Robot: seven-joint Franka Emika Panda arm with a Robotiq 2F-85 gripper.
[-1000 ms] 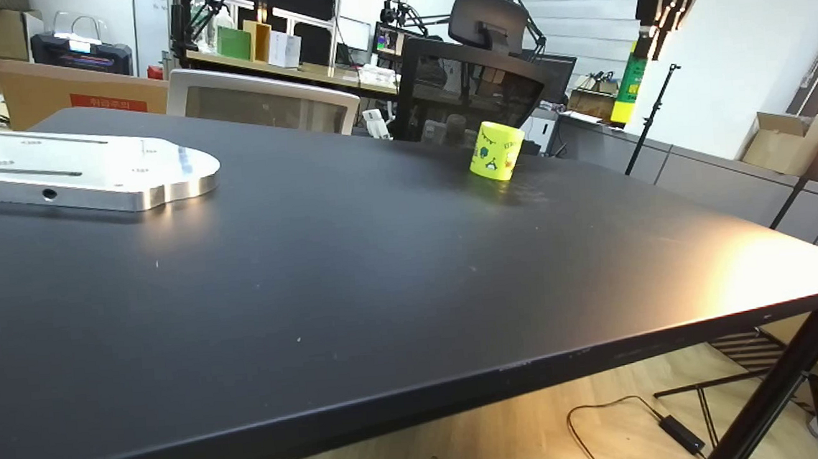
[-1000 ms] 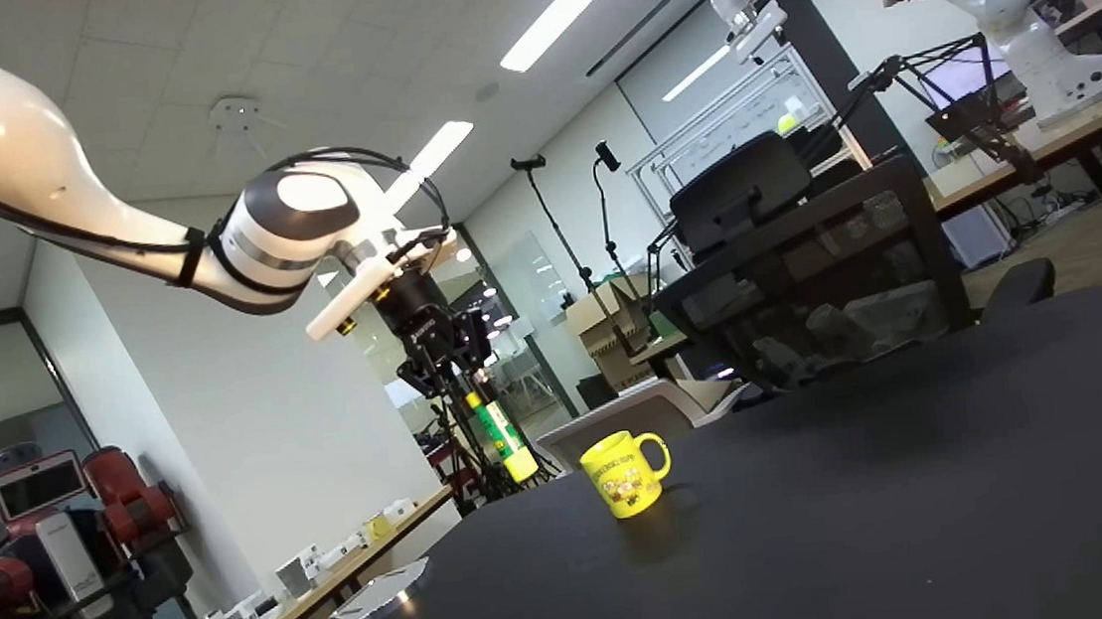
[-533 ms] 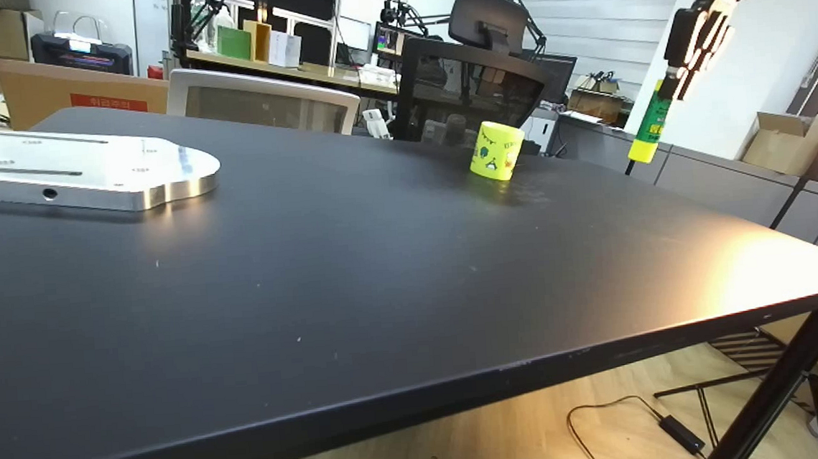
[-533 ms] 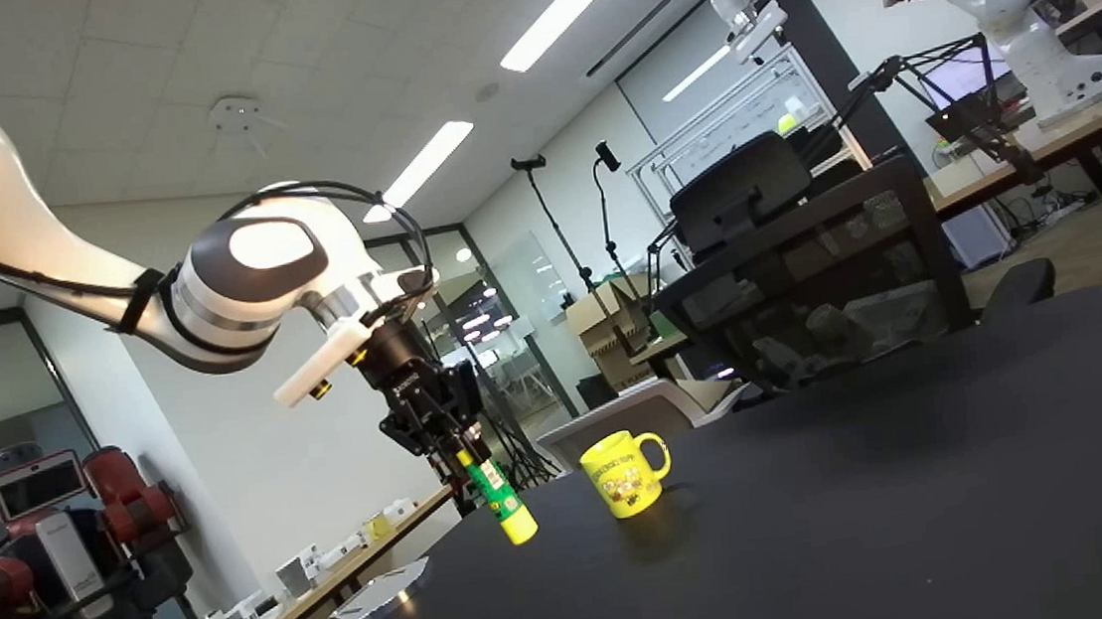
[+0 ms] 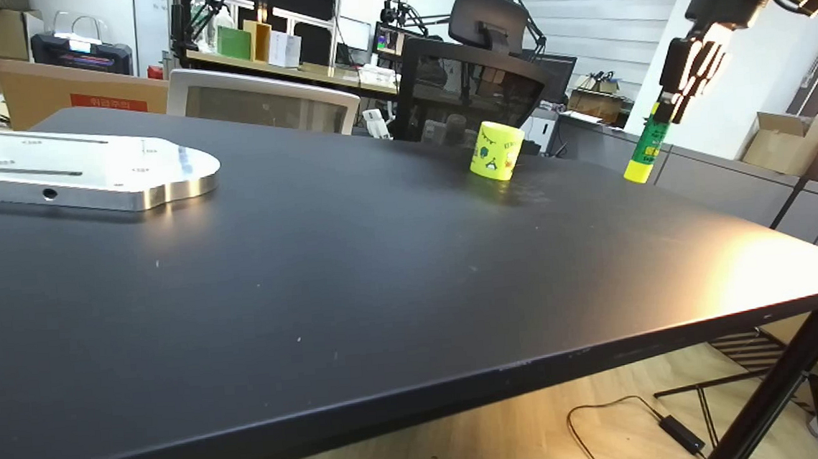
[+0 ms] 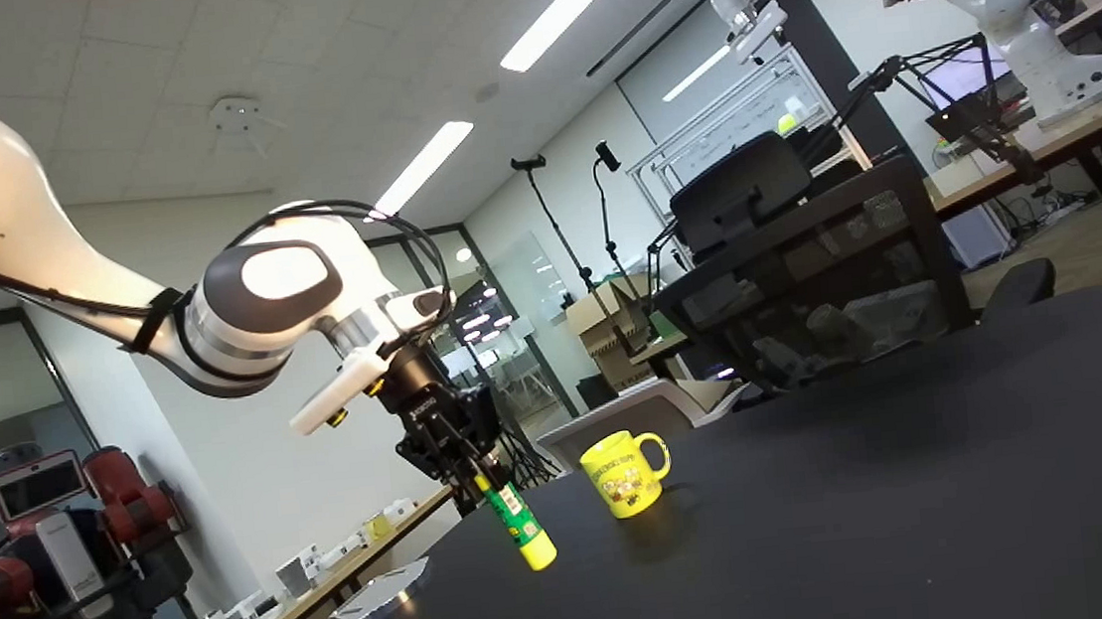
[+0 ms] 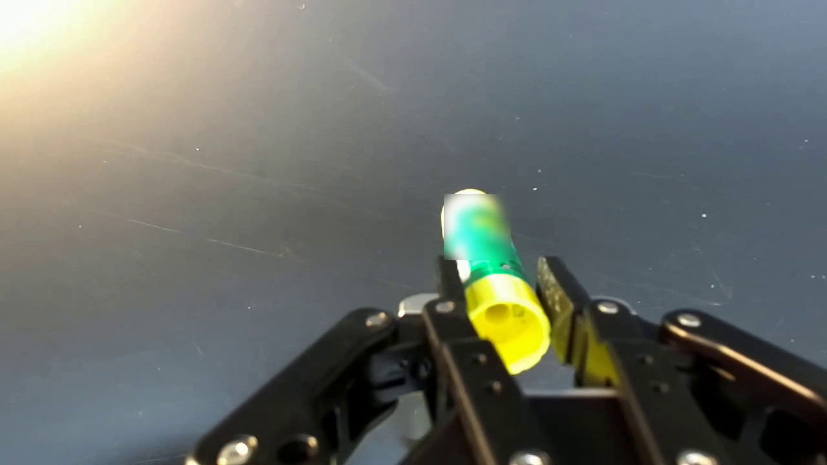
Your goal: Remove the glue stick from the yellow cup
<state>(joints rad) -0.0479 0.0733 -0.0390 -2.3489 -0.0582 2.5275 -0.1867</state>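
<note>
- We see the tilted glue stick (image 6: 516, 519) lower in both exterior views than a second ago, come down with the gripper (image 7: 497, 266); it hangs clear of the table (image 5: 383, 274).
- The jaws are closed on its upper end, just right of the wrist view's centre.
- The yellow cup (image 5: 496, 151), unmoved, upper right in an exterior view, stands apart: we judge removal done, setting-down left.

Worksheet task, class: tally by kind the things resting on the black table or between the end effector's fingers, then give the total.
Yellow cup: 1
Glue stick: 1
Silvery metal plate: 1
Total: 3
</note>
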